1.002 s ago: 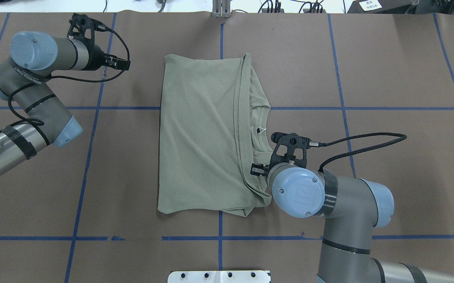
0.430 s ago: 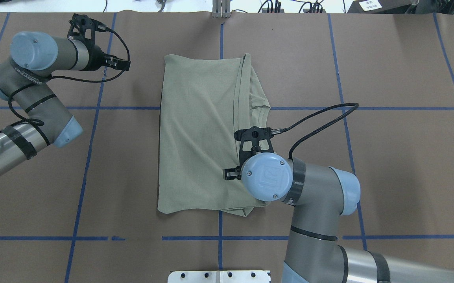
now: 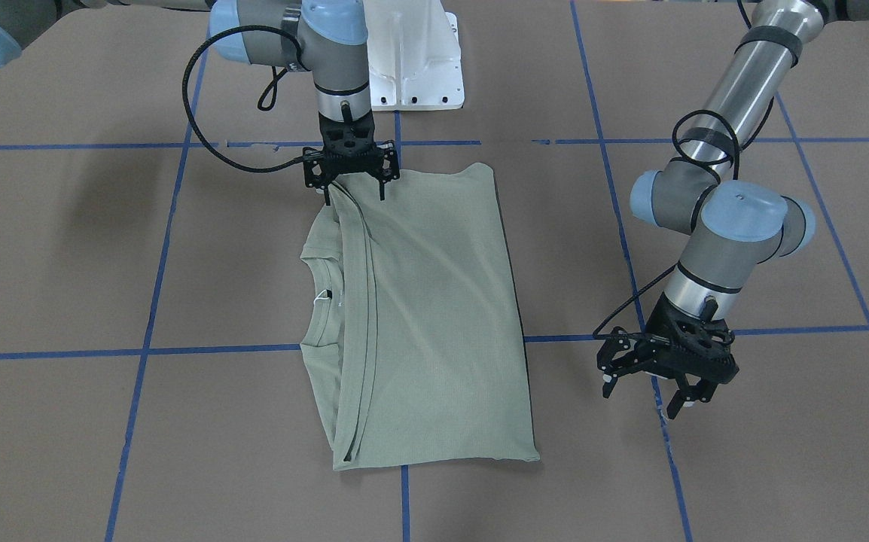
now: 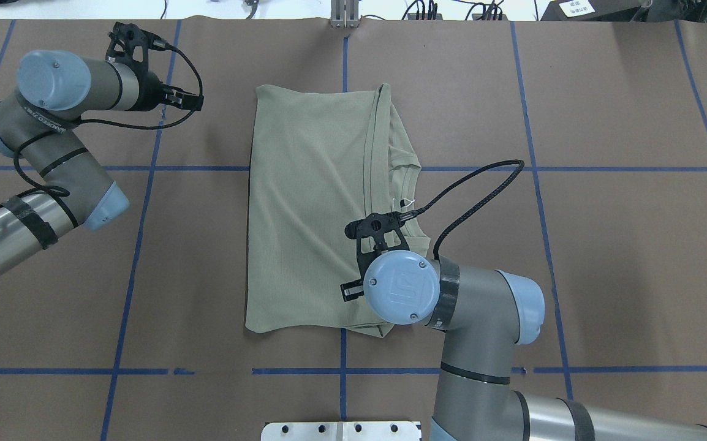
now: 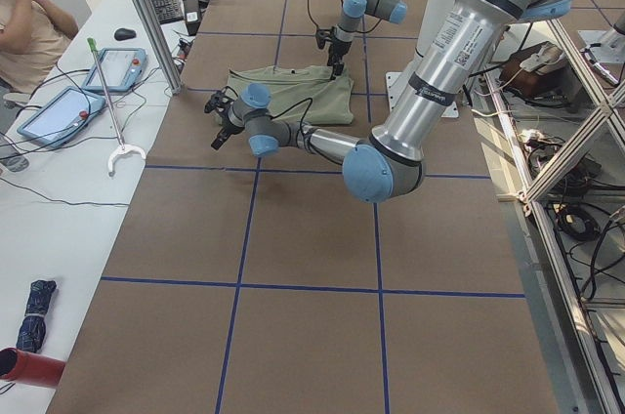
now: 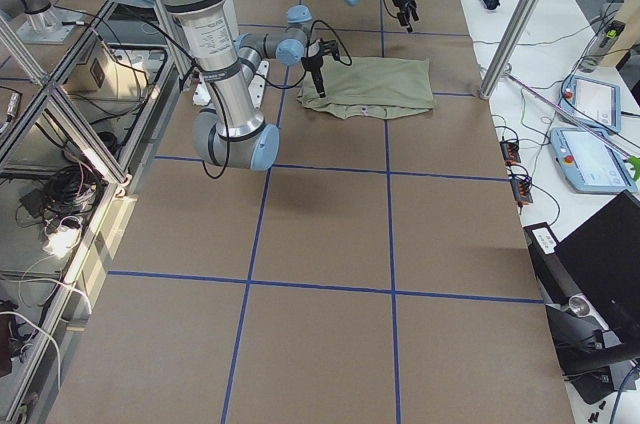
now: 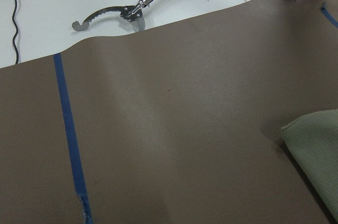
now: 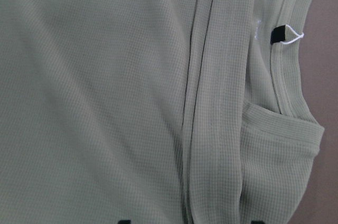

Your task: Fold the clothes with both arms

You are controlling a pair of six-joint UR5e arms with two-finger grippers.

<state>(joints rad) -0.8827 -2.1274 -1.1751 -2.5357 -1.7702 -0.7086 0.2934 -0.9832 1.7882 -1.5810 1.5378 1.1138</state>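
Tabletop [image 3: 103, 263]: right gripper [image 3: 355, 197] wide-spread over shirt [image 3: 434, 316]

We count one shirt [image 4: 310, 208], centre of overhead view. Two arms: left arm [image 4: 59, 159] at upper left there, right arm [image 4: 476, 300] at lower right. One set of jaws per arm, two sets in all. One table [image 4: 604, 245]. One white pedestal base [image 3: 419, 68], top centre of front-facing view. Upper left of left-side view: two tablets, far tablet [image 5: 122, 67] and near tablet [image 5: 54, 113]; one grabber stick [image 5: 105, 97]; one keyboard [image 5: 166, 2]; one mouse [image 5: 124, 34]; one person [image 5: 24, 19].
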